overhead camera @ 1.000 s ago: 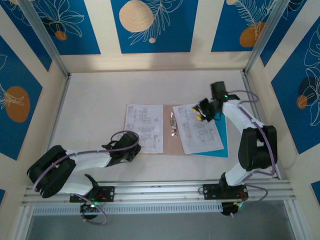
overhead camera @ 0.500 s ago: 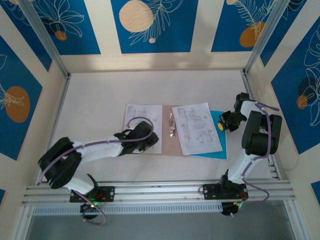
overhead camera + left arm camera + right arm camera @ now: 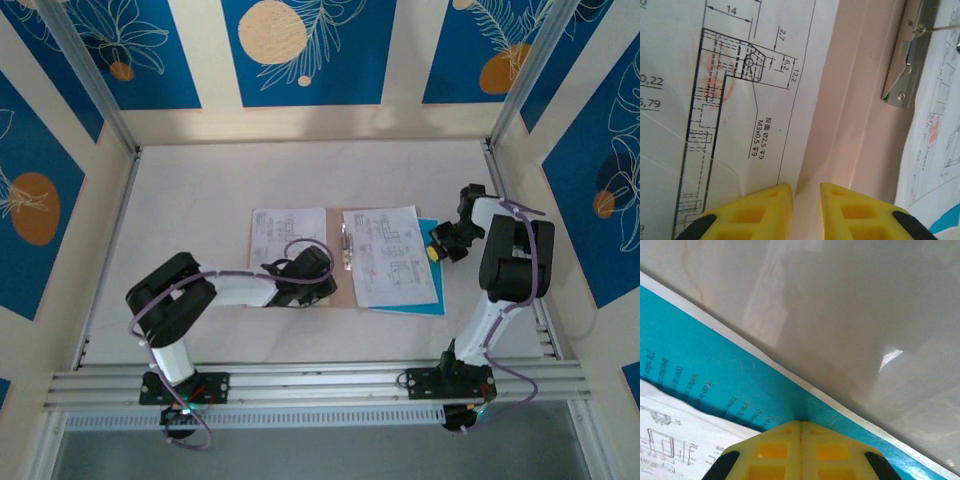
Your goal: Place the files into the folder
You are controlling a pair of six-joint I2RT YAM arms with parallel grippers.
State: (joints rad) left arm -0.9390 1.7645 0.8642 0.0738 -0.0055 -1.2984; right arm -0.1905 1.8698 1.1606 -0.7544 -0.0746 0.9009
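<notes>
Looking down from the top external view, we note the folder (image 3: 335, 222) lying open and flat at mid-table (image 3: 200, 190), its pinkish-brown card showing as a strip down the middle. A metal clip (image 3: 345, 250) sits along that strip.

Files:
- The left white sheet (image 3: 285, 235), printed with line drawings, lies on the folder's left half.
- The right white sheet (image 3: 395, 255) lies on the right half, slightly skewed.
- The blue sheet (image 3: 441, 288) lies under the right white sheet and sticks out along its right and lower edges.

Left gripper (image 3: 322, 268): low over the lower part of the folder's middle strip, at the inner edge of the left white sheet. From the left wrist we see its yellow fingers (image 3: 771, 207) parted by a narrow gap and holding nothing. The sheet's edge and the bare card (image 3: 850, 115) show between and beyond them, and the clip (image 3: 910, 65) is farther ahead.

Right gripper (image 3: 436, 247): at the right-hand edge of the blue sheet, near its far corner. From the right wrist, the fingers (image 3: 775, 447) are pressed together with no gap, tips over the blue sheet (image 3: 715, 370) at its border with the bare table (image 3: 865, 315). We cannot tell whether the sheet's edge is caught between them. A corner of white sheet (image 3: 670, 435) overlaps the blue at lower left.
</notes>
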